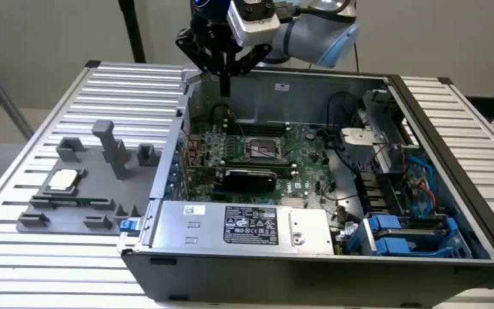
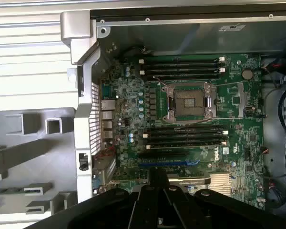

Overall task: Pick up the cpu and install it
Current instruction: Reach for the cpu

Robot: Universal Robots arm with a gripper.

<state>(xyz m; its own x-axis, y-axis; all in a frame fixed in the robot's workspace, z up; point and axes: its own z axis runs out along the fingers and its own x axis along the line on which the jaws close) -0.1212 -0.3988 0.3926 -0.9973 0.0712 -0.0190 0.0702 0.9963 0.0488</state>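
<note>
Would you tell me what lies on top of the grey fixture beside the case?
The cpu lies flat on the grey fixture; whatever is beneath it is covered.

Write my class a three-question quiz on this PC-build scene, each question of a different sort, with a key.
1. True or false: the gripper holds the cpu.
2. Fill in: the socket on the motherboard is ___.
3. The cpu lies: A in the socket; B on the grey fixture; C on the motherboard.
Key: 1 false; 2 empty; 3 B.
</note>
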